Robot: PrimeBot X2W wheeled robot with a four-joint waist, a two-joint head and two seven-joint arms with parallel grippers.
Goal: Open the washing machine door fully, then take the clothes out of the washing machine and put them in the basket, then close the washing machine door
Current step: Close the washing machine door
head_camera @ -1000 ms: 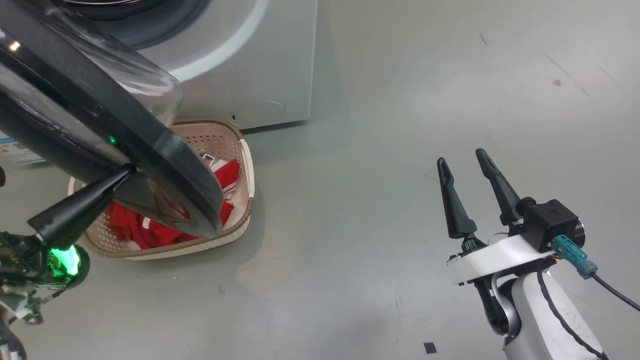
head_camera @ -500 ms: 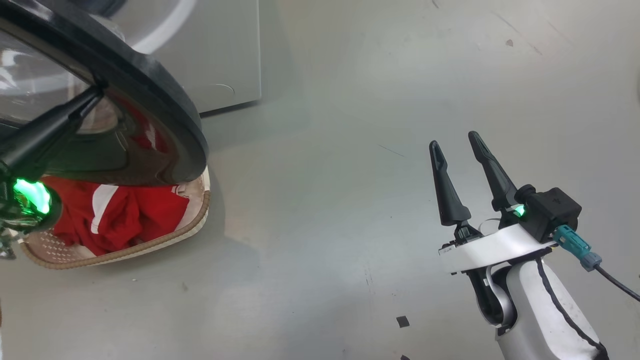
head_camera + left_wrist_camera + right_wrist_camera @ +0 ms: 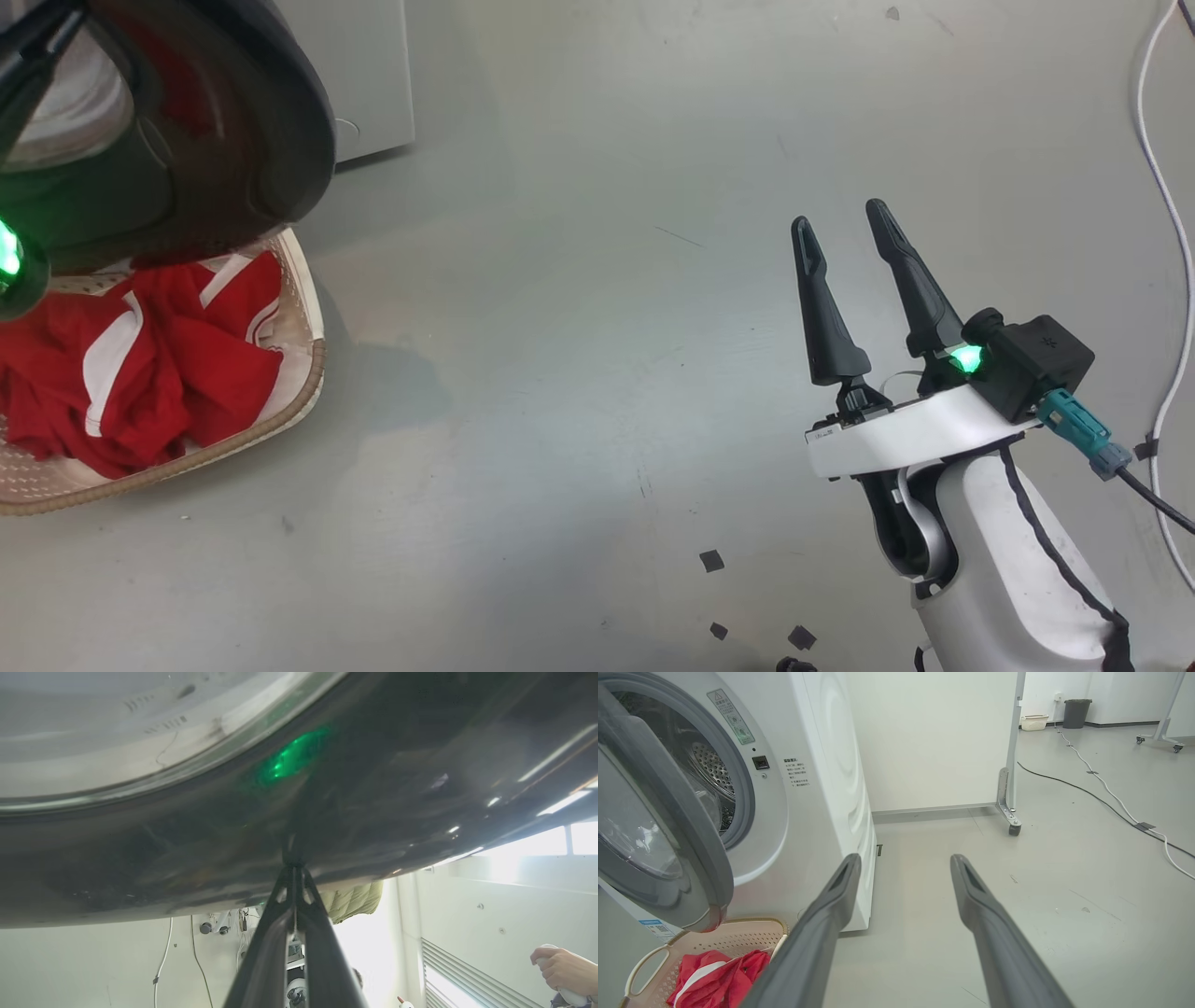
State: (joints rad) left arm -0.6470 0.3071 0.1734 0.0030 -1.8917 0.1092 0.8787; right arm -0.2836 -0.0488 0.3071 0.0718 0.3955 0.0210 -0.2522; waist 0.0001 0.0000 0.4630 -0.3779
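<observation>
The washing machine door (image 3: 373, 788) stands part-way swung over the drum mouth of the white washing machine (image 3: 822, 765). My left gripper (image 3: 293, 858) is shut, and its joined tips press against the door's glossy black rim (image 3: 233, 121). The red clothes (image 3: 140, 364) with white stripes lie in the cream basket (image 3: 297, 401) on the floor below the door. In the right wrist view the door (image 3: 668, 826) hangs above the basket (image 3: 738, 933) and the clothes (image 3: 719, 975). My right gripper (image 3: 840, 229) hovers open over bare floor to the right, holding nothing.
Grey floor stretches to the right of the machine. A white cable (image 3: 1167, 233) runs along the far right, and small black scraps (image 3: 711, 560) lie near my right arm. A wheeled partition (image 3: 1011, 765) stands behind the machine. A person's hand (image 3: 560, 968) holds something white.
The head camera has turned, so machine and basket have slid to the left edge. My left gripper stays pressed on the door, which has swung nearer the machine. The right gripper remains open.
</observation>
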